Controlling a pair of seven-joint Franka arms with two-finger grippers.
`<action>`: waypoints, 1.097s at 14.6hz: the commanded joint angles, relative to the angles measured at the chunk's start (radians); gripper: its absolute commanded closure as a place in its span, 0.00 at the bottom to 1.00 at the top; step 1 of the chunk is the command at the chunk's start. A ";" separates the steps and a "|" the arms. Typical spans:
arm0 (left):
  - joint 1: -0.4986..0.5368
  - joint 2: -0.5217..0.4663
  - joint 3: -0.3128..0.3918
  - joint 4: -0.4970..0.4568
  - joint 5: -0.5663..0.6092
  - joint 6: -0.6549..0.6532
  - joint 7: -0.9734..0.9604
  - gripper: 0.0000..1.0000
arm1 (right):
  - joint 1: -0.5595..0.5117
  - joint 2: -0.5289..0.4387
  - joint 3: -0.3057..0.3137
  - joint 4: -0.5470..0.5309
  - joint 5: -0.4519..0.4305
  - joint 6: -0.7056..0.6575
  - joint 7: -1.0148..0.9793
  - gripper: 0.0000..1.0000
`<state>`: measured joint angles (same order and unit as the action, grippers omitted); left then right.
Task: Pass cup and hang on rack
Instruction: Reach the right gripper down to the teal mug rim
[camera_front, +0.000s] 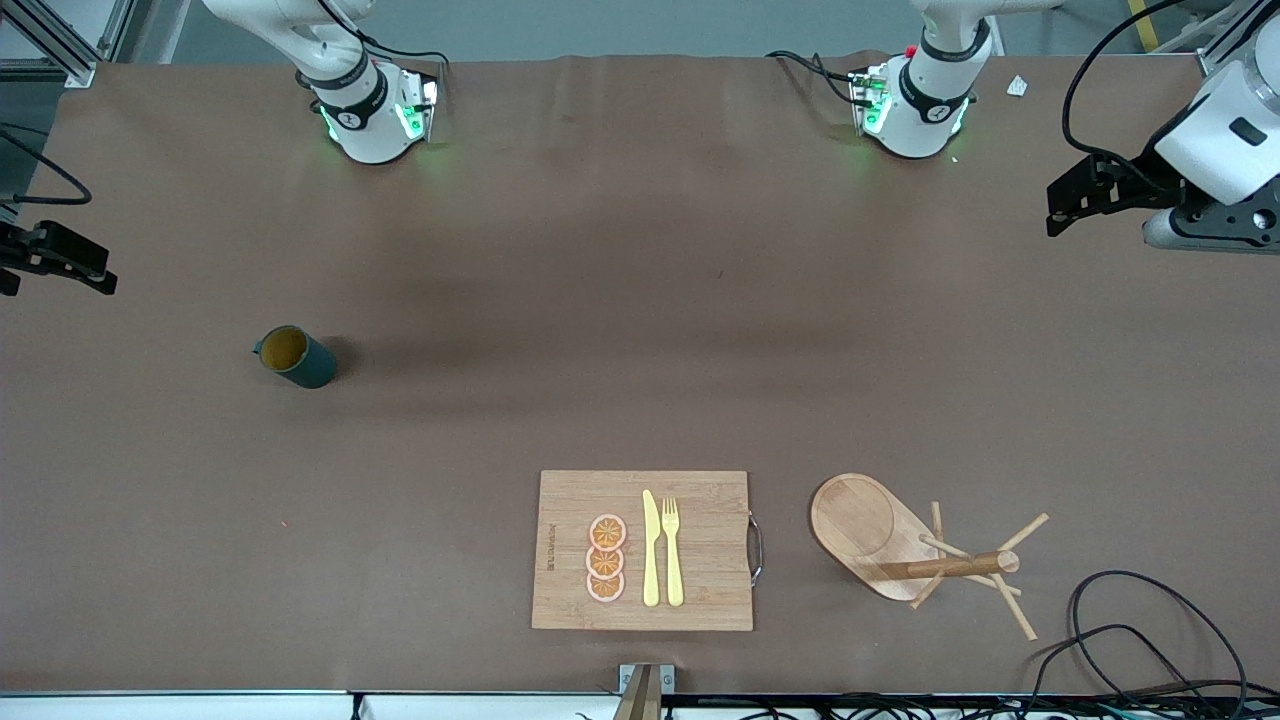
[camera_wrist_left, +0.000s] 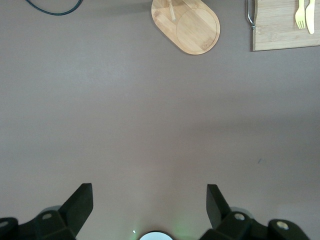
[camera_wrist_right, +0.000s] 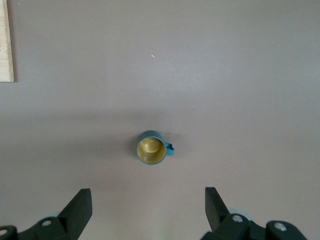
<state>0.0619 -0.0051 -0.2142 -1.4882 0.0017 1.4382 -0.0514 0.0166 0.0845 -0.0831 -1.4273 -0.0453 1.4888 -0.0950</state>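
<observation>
Judging handling first: the cup (camera_front: 296, 357) looks small, rigid and probably light, a dark teal mug with a yellowish-brown inside and a little loop handle. If it is glazed it may be slick and could chip when knocked, so you should treat it gently. It stands upright on the bench (camera_front: 620, 300) toward the right arm's end, well apart from everything else, mouth up. In the right wrist view the cup (camera_wrist_right: 151, 148) sits centred ahead of the camera with its handle jutting to one side. You would likely do best to pinch the wall across the rim, one finger inside and one outside, leaving the handle free, since that loop has to slide over a peg.

The rack (camera_front: 905, 545) stands toward the left arm's end, nearer the front camera than the cup, just beside the cutting board (camera_front: 642, 550) that carries a plastic knife (camera_front: 651, 548), fork (camera_front: 672, 550) and three orange slices (camera_front: 606, 558). Its pegs are thin and angled; expect the light tree to shift if you push on it.

Right gripper (camera_wrist_right: 148, 200): jaws spread wide, holding nothing, hanging over bare bench at the right arm's end, with the cup in its wrist camera's view. Left gripper (camera_wrist_left: 150, 197): jaws equally wide, empty, touching nothing, waiting high over the left arm's end of the bench.
</observation>
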 joint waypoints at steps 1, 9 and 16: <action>0.003 -0.001 -0.001 0.013 -0.014 -0.018 0.004 0.00 | 0.000 -0.018 0.002 -0.078 -0.004 0.013 -0.014 0.00; 0.007 0.001 0.000 0.014 -0.005 -0.018 0.005 0.00 | 0.005 -0.157 0.005 -0.409 -0.001 0.267 0.000 0.00; 0.003 0.001 0.001 0.014 -0.002 -0.016 -0.008 0.00 | 0.013 -0.164 0.006 -0.545 0.008 0.390 0.021 0.00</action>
<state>0.0662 -0.0051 -0.2119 -1.4882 0.0017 1.4377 -0.0517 0.0223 -0.0378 -0.0791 -1.8869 -0.0434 1.8257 -0.0912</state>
